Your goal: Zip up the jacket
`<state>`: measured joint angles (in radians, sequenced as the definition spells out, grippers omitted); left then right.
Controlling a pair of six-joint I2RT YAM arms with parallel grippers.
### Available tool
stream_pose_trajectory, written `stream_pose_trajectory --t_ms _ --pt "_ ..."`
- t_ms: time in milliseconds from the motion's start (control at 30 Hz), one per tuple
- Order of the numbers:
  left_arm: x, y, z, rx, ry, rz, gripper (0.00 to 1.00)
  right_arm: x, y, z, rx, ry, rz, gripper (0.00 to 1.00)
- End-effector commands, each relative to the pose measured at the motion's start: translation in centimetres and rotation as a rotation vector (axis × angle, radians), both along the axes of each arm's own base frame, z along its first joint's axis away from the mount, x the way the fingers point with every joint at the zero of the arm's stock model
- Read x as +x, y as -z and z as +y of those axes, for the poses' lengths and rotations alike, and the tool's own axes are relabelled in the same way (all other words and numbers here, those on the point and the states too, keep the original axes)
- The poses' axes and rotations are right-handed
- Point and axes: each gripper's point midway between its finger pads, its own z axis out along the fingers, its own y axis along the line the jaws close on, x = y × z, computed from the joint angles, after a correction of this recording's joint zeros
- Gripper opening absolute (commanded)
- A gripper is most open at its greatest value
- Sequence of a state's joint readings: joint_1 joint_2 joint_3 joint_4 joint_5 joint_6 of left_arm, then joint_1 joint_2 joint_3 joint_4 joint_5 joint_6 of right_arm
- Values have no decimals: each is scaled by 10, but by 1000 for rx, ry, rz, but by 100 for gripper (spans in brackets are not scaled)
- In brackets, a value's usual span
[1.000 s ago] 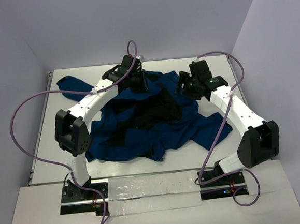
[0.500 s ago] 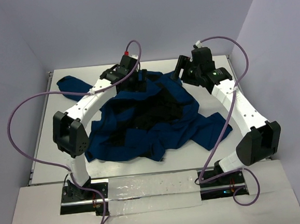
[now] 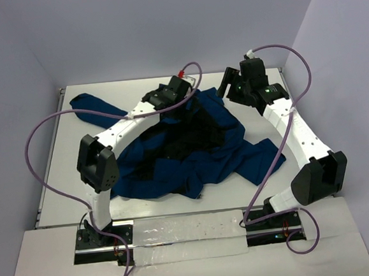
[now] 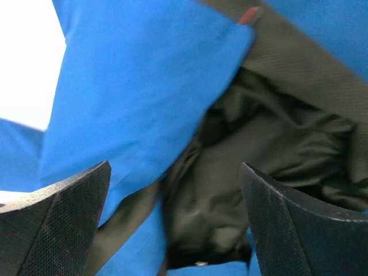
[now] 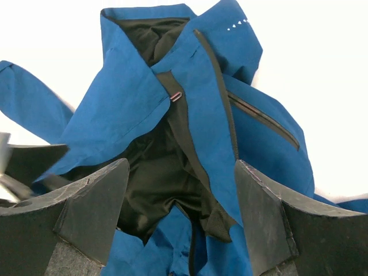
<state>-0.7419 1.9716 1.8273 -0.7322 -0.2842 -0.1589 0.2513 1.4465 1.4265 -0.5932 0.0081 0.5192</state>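
Loosely heaped jacket (image 3: pixel 151 184), left hand (image 4: pixel 174 168) agape; right hand (image 5: pixel 181 164) seemingly empty

My top camera sits above and behind my bases, looking down from well back over the whole table (image 3: pixel 60 141). The left wrist camera looks out through my left gripper (image 4: pixel 174 167), very near the black inside of the jacket (image 4: pixel 276 149). The right wrist camera, looking through my right gripper (image 5: pixel 181 163), stands farther back; all three views share that black inside
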Motion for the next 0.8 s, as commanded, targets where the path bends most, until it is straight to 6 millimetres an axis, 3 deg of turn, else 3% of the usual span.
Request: stream_pose_trajectory --t_ms 0,200,500,767 --pt "15 -10 -26 4 40 -61 99 -3 -16 -11 -4 19 -55 81" --pt "28 6 -40 17 40 -59 95 -6 -15 -15 -4 23 -56 81" --pt "38 38 -38 77 7 -54 79 -7 -17 -22 -6 34 -62 81" --pt "45 45 -37 46 -16 -41 46 -7 -18 -22 2 37 -62 81"
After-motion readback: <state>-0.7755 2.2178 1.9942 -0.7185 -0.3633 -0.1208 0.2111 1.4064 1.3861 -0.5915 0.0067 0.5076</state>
